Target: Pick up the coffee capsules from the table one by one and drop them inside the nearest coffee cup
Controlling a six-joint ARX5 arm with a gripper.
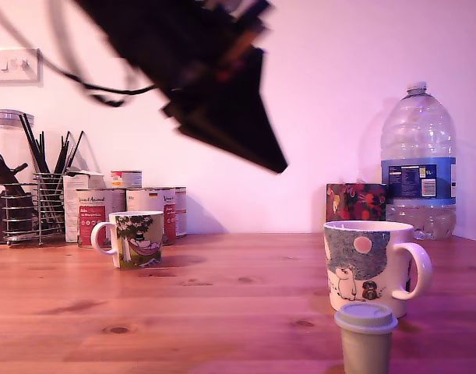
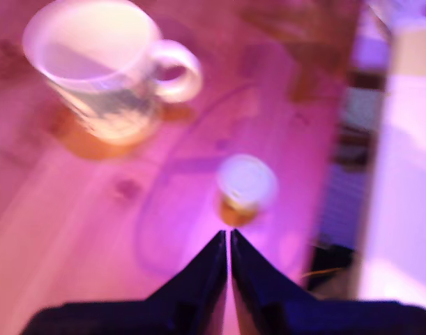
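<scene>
**High over the capsule, nothing in hand**

My pincer (image 2: 229,241) is clenched to a thin slit and carries nothing, hanging well above the table (image 1: 183,312). One coffee capsule (image 1: 365,336) stands rim-up just in front of the coffee cup (image 1: 370,265), not touching it. My worry: if I come down without parting the tips, I would knock the capsule over; it sits far enough from the cup that a fingertip should clear the mug wall.

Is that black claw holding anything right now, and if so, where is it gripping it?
Nothing. The claw is closed with its tips together and empty, up above the table. The capsule stands free on the wood, untouched.
</scene>
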